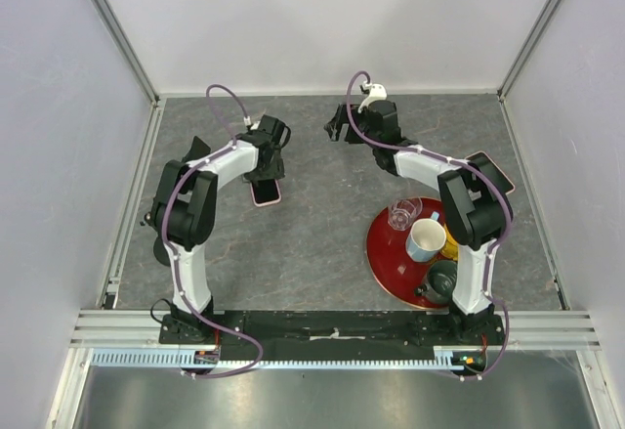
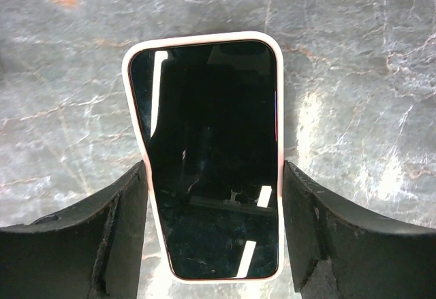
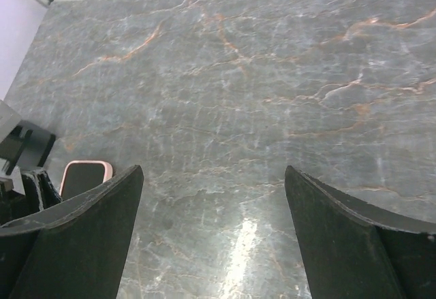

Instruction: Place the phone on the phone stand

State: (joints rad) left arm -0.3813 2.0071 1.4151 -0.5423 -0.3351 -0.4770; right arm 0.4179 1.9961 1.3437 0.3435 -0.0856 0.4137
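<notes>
Where the left gripper (image 2: 214, 171) reaches down, the phone (image 2: 208, 156) lies flat and screen-up on the grey table (image 2: 354, 74). The fingers (image 2: 102, 231) are partly closed and meet the long edges of its pale case on both sides. The stone past the phone's far end is bare.

From above, the wrist covers that contact, and only the phone's near end (image 1: 266, 194) shows beneath the left gripper (image 1: 266, 170). The top view alone takes in the rest. The table (image 1: 322, 214) is open to the right of the phone. Farther right and nearer the arm bases is a red tray (image 1: 376, 243) with a glass (image 1: 403, 214), a mug (image 1: 426, 238) and a dark teapot (image 1: 441, 278), well apart from the phone.

The right gripper (image 1: 337, 126) hangs beyond the phone to its right. Its own camera shows it (image 3: 214, 176) spread wide and holding nothing over bare stone. A corner of the phone (image 3: 85, 175) shows at that view's left.
</notes>
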